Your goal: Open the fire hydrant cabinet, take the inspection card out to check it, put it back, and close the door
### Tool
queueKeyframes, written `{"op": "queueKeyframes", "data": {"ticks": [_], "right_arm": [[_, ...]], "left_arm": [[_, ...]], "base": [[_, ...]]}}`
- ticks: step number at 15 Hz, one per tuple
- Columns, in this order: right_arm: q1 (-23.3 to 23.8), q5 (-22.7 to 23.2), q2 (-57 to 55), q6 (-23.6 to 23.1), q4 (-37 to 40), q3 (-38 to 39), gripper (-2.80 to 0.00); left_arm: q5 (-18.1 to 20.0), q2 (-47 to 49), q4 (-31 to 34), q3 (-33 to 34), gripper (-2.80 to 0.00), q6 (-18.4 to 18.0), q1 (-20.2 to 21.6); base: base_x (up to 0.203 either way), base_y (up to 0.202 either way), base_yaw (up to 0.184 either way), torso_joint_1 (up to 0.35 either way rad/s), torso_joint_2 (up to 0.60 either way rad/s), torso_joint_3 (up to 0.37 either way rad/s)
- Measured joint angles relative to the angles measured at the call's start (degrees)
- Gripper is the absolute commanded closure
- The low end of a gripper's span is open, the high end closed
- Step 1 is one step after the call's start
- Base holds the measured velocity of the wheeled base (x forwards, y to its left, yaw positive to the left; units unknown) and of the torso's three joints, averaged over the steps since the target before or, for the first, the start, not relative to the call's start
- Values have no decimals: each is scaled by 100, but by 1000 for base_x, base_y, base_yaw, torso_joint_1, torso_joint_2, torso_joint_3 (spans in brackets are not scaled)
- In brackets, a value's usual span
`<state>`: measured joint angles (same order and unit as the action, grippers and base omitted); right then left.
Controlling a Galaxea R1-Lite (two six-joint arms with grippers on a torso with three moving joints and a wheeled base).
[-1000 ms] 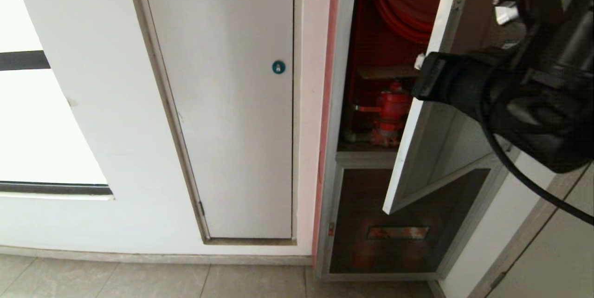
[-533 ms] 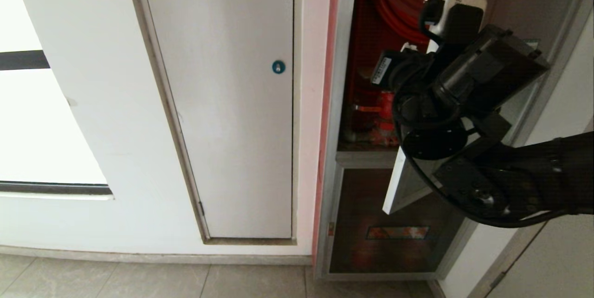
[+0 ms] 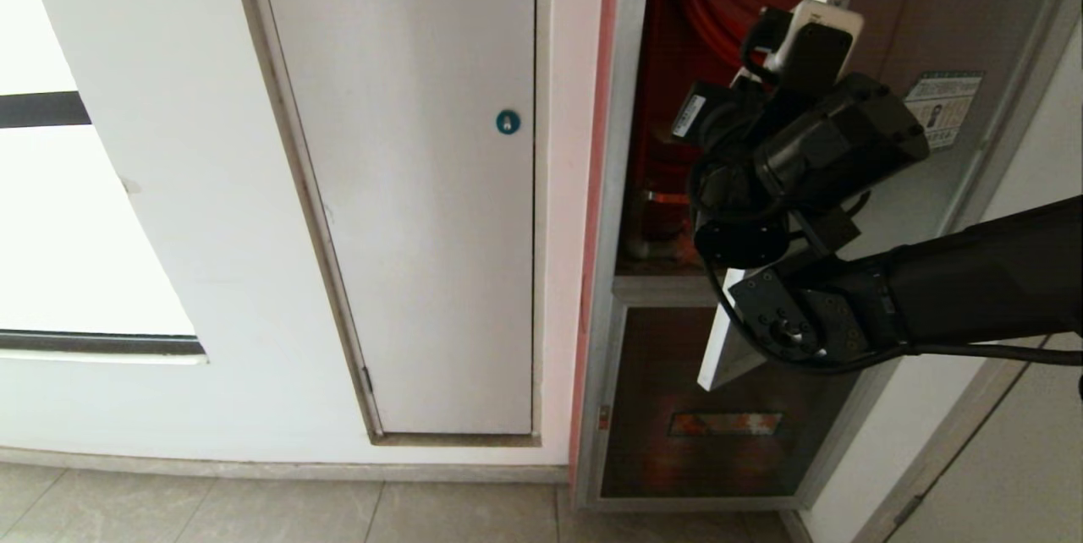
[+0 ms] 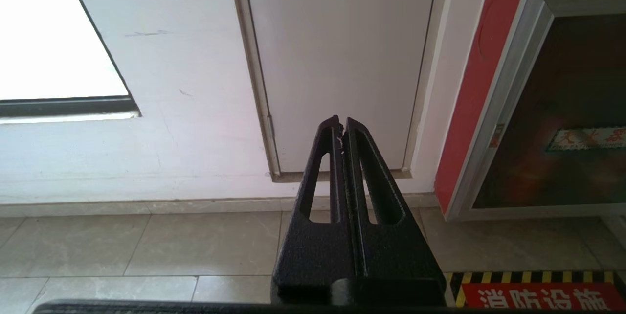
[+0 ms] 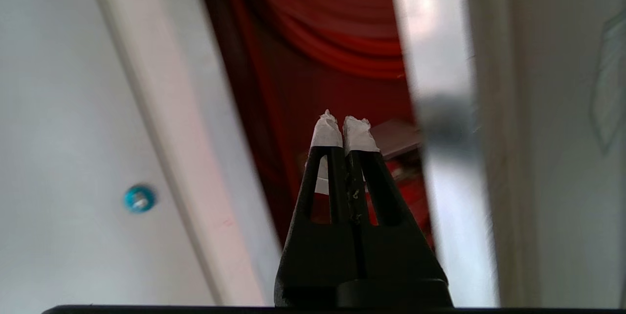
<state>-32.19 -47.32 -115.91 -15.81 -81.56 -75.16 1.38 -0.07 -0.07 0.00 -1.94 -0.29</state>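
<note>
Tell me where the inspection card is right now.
In the right wrist view the inspection card lies inside the open fire hydrant cabinet, just beyond the shut right gripper and above the red valve.

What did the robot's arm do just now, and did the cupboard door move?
The right gripper, shut and holding nothing, swung in from the right edge of the head view to the gap of the fire hydrant cabinet, now pointing at the inspection card inside. Nothing was grabbed or let go. The door stayed open, the card stayed on its ledge, and the left gripper stayed parked low and shut.
</note>
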Motion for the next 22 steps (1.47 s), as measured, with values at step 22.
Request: {"op": "queueKeyframes", "data": {"ticks": [22], "right_arm": [[418, -93, 547, -20, 2, 610, 0]], "left_arm": [[2, 0, 0, 0, 0, 1, 0]], "base": [[0, 0, 0, 0, 0, 0]]}}
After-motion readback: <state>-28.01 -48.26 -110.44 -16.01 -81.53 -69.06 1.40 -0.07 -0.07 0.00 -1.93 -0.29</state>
